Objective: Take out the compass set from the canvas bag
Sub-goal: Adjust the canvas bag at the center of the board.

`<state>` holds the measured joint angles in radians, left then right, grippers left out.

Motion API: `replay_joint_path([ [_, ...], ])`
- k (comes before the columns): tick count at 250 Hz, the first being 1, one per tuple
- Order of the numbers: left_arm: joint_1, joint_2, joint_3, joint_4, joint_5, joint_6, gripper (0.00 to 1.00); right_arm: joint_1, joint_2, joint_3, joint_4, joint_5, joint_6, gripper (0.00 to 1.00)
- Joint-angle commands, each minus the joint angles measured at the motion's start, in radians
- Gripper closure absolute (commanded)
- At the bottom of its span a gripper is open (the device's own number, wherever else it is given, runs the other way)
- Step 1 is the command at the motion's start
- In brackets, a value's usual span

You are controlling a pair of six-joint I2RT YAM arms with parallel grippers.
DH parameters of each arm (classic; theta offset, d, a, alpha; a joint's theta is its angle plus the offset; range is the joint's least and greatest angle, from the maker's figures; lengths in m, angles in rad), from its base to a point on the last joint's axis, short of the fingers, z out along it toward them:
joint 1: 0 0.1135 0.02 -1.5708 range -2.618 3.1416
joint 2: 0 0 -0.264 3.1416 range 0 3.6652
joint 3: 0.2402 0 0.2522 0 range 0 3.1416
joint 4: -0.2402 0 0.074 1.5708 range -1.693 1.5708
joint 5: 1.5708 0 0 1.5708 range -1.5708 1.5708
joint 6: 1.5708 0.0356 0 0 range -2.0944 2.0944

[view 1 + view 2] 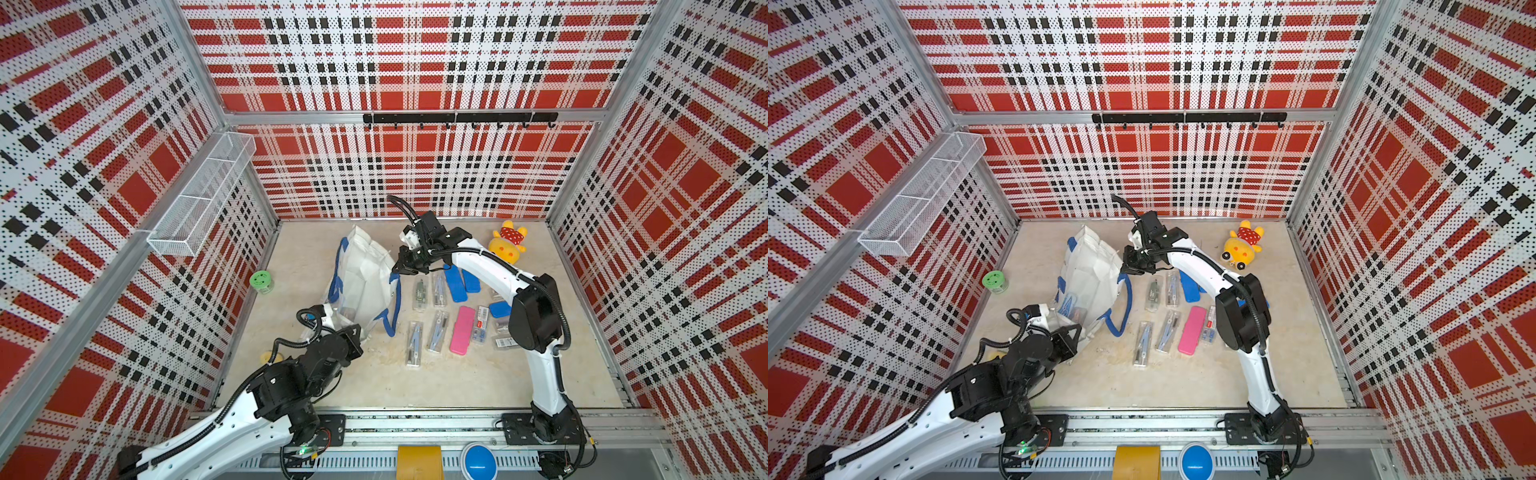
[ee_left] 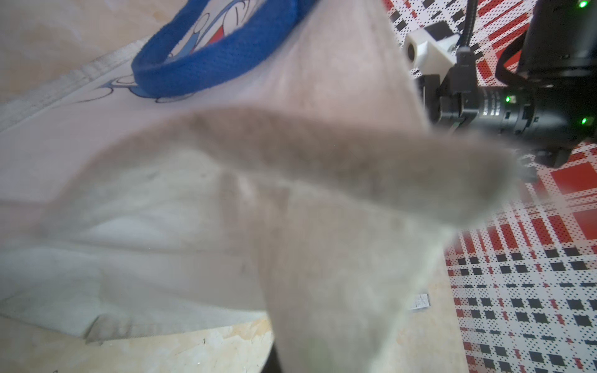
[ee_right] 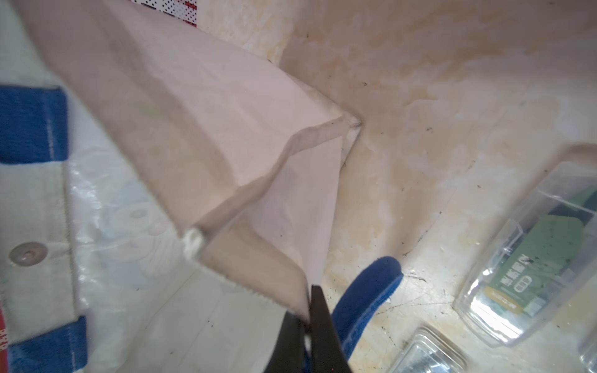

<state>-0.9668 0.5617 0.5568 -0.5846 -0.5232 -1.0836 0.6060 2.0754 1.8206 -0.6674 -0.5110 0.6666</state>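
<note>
The off-white canvas bag [image 1: 365,274] with blue handles [image 1: 392,311] lies left of the table's middle in both top views. My right gripper [image 3: 307,323] is shut on a raised fold of the bag's far right edge [image 3: 210,129]. My left gripper [image 1: 360,330] is at the bag's near end; in its wrist view the cloth [image 2: 323,258] rises from the jaws and hides them. A clear case holding something blue [image 1: 1071,307] shows at the bag's near opening. Several compass sets in clear cases [image 1: 414,344] lie on the table to the right of the bag.
A pink case [image 1: 462,330] and blue cases [image 1: 455,284] lie among the clear ones under my right arm. A yellow plush toy [image 1: 508,245] sits at the back right, a green tape roll [image 1: 262,280] at the left wall. A wire basket [image 1: 203,195] hangs on the left wall.
</note>
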Motion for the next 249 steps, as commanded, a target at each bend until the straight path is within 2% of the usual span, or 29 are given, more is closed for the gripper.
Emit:
replay_joint_path([
  [1, 0.016, 0.058, 0.075, 0.017, -0.045, 0.090, 1.00, -0.032, -0.111, -0.178, 0.280, -0.062, 0.107, 1.00],
  [66, 0.080, 0.299, 0.253, 0.164, 0.042, 0.380, 1.00, -0.142, -0.262, -0.518, 0.632, -0.101, 0.248, 1.00],
  [95, 0.081, 0.367, 0.260, 0.212, 0.075, 0.439, 1.00, -0.189, -0.302, -0.633, 0.759, -0.094, 0.313, 1.00],
  [132, 0.052, 0.340, 0.139, 0.259, 0.084, 0.365, 1.00, -0.199, -0.303, -0.684, 0.784, -0.098, 0.311, 1.00],
  [174, -0.114, 0.253, 0.023, 0.239, -0.070, 0.264, 1.00, -0.199, -0.332, -0.759, 0.832, -0.101, 0.324, 1.00],
  [216, -0.229, 0.220, -0.026, 0.216, -0.162, 0.172, 1.00, -0.199, -0.388, -0.794, 0.822, -0.098, 0.313, 0.89],
  [249, -0.296, 0.258, -0.024, 0.217, -0.226, 0.142, 1.00, -0.201, -0.457, -0.780, 0.731, -0.073, 0.269, 0.72],
])
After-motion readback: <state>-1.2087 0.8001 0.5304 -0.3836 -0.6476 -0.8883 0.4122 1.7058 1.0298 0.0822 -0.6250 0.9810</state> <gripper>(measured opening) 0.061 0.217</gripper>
